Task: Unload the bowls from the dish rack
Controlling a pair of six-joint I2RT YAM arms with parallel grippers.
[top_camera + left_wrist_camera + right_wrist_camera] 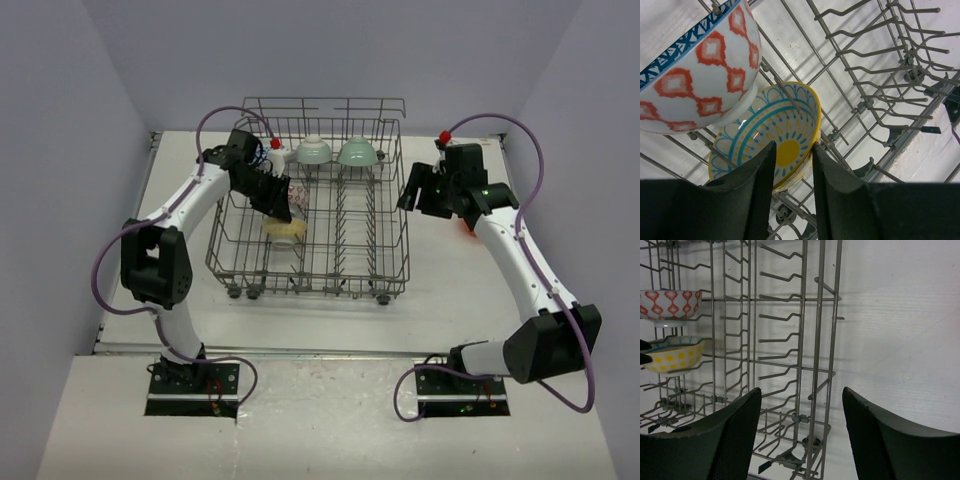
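The grey wire dish rack [400, 240] stands mid-table. Inside it at the left, a cream bowl with a yellow, blue-patterned inside [775, 130] leans on the tines, in front of a red-and-white zigzag bowl [695, 70]. My left gripper [793, 147] reaches into the rack, its fingers narrowly open astride the cream bowl's [284, 233] rim, with a gap still showing. Two mint green bowls [314, 150] [357, 152] and a blue-and-white bowl [274, 157] sit along the back row. My right gripper [412, 190] hangs open and empty outside the rack's right side.
A sliver of orange-red [466, 228] shows on the table beside the right forearm. In the right wrist view the rack's wire wall [815, 340] stands close in front of the fingers. Upright tines fill the rack's middle and right rows.
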